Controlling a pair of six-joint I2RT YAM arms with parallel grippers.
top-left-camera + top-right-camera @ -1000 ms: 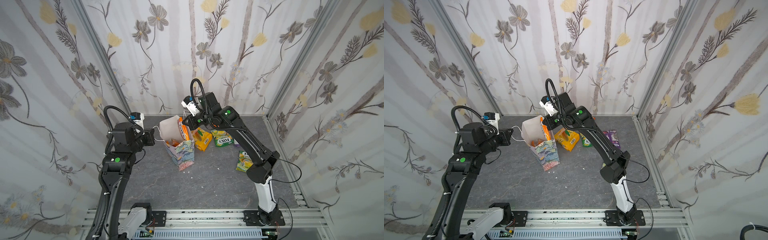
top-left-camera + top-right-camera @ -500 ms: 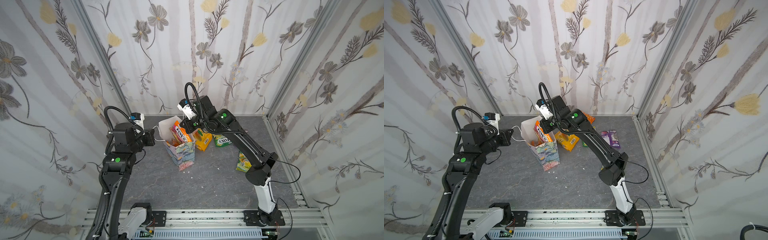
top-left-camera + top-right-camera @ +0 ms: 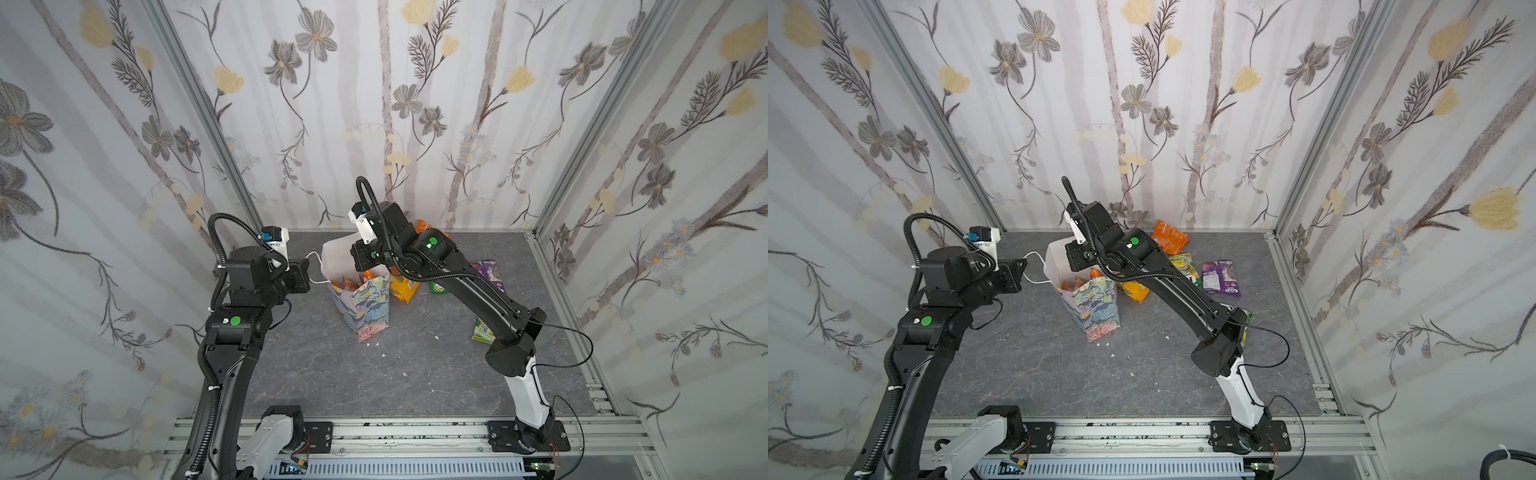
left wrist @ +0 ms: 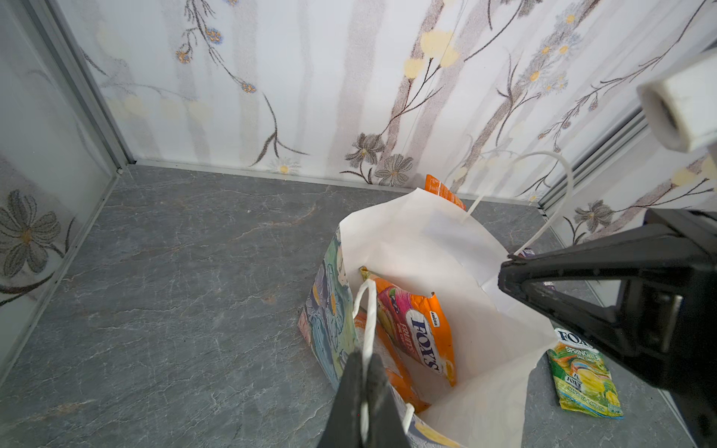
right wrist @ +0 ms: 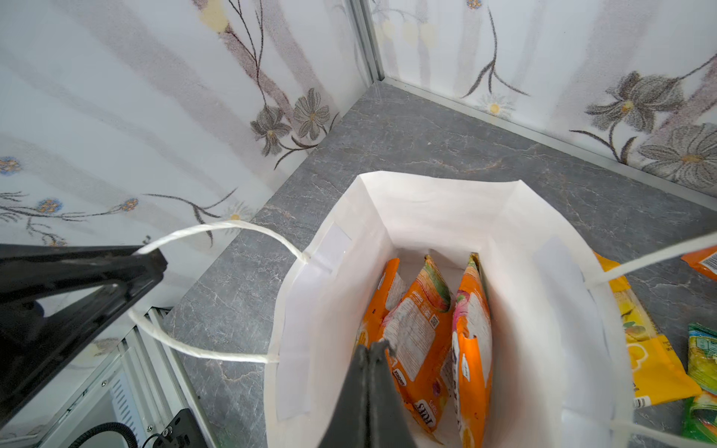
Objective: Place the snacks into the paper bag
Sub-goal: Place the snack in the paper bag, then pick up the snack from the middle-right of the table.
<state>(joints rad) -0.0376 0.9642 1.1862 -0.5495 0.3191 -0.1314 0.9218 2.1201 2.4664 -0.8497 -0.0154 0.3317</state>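
The paper bag stands upright with its mouth wide. My left gripper is shut on the bag's near white cord handle and holds it out sideways. My right gripper hangs shut over the bag's mouth, with nothing seen between its fingers. Three orange snacks stand on edge inside the bag. Outside lie an orange packet, a yellow one, a green-yellow one, a purple one and a green one.
Flower-papered walls close in the grey table on three sides. The loose packets lie behind and to the right of the bag. A few white crumbs lie in front of it. The right arm reaches over the yellow and green packets.
My right gripper has moved left, from the bag's right rim to over its mouth. The orange packet seen at the rim has dropped down inside the bag. The left arm has stayed still.
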